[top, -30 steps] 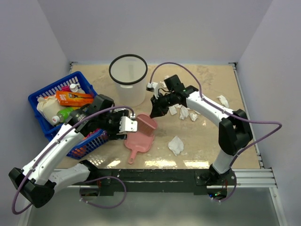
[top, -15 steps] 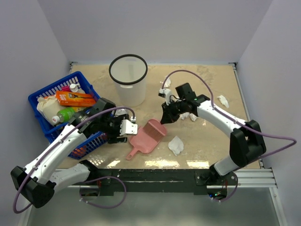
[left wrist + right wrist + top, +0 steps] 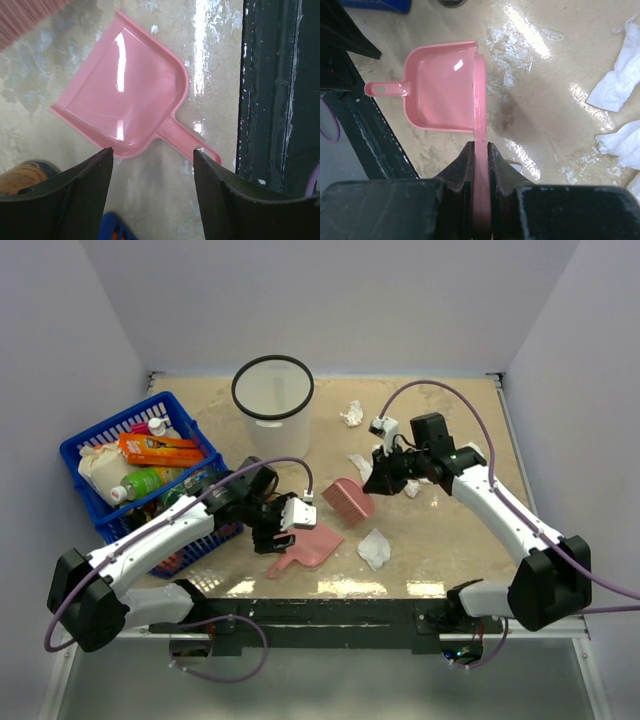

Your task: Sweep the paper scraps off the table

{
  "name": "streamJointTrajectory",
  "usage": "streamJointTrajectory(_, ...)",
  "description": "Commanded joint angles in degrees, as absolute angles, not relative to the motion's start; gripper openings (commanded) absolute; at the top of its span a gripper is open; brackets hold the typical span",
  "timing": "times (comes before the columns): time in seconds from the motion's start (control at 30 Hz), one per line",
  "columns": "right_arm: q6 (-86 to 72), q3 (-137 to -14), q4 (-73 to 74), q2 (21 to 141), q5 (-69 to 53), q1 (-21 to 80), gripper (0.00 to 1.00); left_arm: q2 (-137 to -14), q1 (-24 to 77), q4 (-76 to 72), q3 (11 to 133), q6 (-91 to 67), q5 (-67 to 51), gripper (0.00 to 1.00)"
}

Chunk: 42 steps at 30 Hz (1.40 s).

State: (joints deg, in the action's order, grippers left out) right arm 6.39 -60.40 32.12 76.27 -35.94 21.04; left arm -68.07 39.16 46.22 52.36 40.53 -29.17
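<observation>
The pink dustpan lies flat on the beige table near the front edge, handle toward the rail; it also shows in the left wrist view and the right wrist view. My left gripper is open and empty, just left of the dustpan, its tips either side of the handle's base without touching. My right gripper is shut on the handle of a pink brush, held edge-on beside the dustpan's mouth. White paper scraps lie at the front, behind the brush, near the bin and at the right.
A translucent bin with a black rim stands at the back. A blue basket of groceries sits at the left, beside my left arm. Another scrap lies at the far right. The metal front rail runs just in front of the dustpan handle.
My right arm has carried the brush to the right, off the dustpan. My left gripper has moved right and forward to the dustpan's handle. The dustpan has turned slightly.
</observation>
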Motion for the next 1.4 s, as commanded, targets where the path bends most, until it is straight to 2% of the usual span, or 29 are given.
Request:
streamJointTrajectory(0.0,6.15,-62.58,31.12,72.87,-35.43,20.22,0.0,-69.96,40.52,41.93,49.75,36.04,-26.02,0.68)
streamJointTrajectory(0.2,4.83,-64.07,30.85,69.53,-33.05,16.97,0.0,-71.98,40.61,39.2,48.43,31.82,-19.08,0.6)
streamJointTrajectory(0.47,5.36,-62.75,30.41,66.8,-32.43,14.94,0.0,-74.44,40.69,38.16,47.11,42.79,-16.09,0.59)
streamJointTrajectory(0.93,7.64,-66.88,33.75,69.51,-31.2,11.95,0.0,-79.88,40.69,30.86,45.26,52.38,-19.95,0.59)
streamJointTrajectory(1.17,10.54,-72.85,37.35,72.15,-29.27,10.72,0.0,-82.62,40.69,23.74,47.98,50.98,-19.51,0.58)
streamJointTrajectory(1.37,12.57,-73.48,38.67,72.33,-28.13,10.11,0.0,-80.78,40.69,26.18,51.07,49.92,-21.44,0.58)
